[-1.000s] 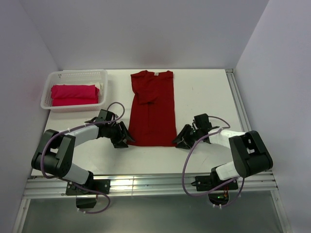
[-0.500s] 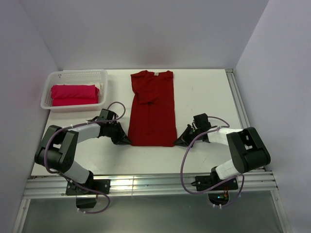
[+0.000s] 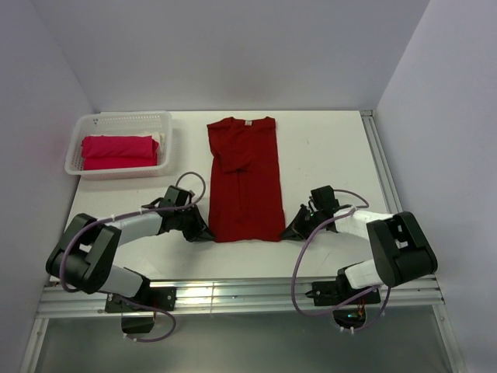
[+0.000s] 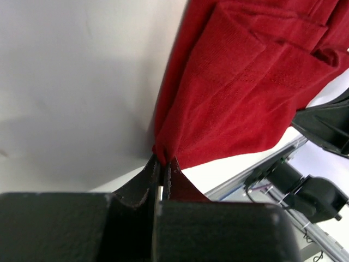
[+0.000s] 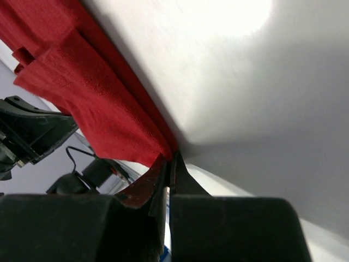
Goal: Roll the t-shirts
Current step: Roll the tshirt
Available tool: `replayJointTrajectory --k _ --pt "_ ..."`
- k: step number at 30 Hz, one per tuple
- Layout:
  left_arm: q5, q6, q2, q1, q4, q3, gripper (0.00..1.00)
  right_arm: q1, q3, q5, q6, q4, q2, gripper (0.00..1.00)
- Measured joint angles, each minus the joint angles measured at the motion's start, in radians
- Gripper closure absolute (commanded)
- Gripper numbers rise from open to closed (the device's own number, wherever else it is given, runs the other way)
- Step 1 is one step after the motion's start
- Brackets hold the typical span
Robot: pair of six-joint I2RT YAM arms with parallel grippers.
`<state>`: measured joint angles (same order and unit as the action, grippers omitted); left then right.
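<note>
**Work piece.** The crimson t-shirt [image 3: 245,179] lies flat on the bench [image 3: 334,148]. It is folded lengthwise into a narrow strip, with the collar at the far end and the hem toward the arm bases. The pinkish-red t-shirt [image 3: 118,151] sits folded in the white basket [image 3: 128,118] at the far left, well apart from the work.

**Left end effector [image 3: 203,231].** It is at the near left corner of the hem. The left wrist view shows the fingers pressed together with the cloth corner bunched between their tips, so it is pinching the shirt.

**Right end effector [image 3: 289,231].** It is at the near right corner of the hem. Its fingers are likewise closed on the hem edge (only a little cloth seems caught, and the fingertips partly hide it).

**Step in hand, as judged.** You are at the start of the roll. Both hem corners are gripped and no turn of cloth has formed. With the second shirt in the basket, the task looks to be at an early stage.

**What the next move calls for:**
- Raise both corners slightly and together.
- Carry them over toward the collar in step, keeping the hem straight across the strip.
- Match the travel of the two arms, because uneven travel would skew the roll.
- Watch the right-hand pinch, which looks thin and may slip under tension.
</note>
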<state>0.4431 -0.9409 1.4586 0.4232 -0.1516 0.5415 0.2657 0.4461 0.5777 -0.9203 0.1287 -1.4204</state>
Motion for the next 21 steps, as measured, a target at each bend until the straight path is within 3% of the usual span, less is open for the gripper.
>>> replayJointTrajectory --k 6,13,21 --pt "-0.05 -0.08 -0.106 0.082 -0.077 -0.055 1.0 0.0 -0.027 -0.002 0.035 0.141 0.087 1.0" --pt "-0.065 -0.156 -0.206 0.096 -0.246 -0.057 1.0 0.0 0.016 -0.012 0.114 0.388 0.121 1.0" --pt "-0.066 -0.183 -0.199 0.097 -0.365 0.039 1.0 0.0 0.143 -0.027 0.168 0.564 0.118 1.0"
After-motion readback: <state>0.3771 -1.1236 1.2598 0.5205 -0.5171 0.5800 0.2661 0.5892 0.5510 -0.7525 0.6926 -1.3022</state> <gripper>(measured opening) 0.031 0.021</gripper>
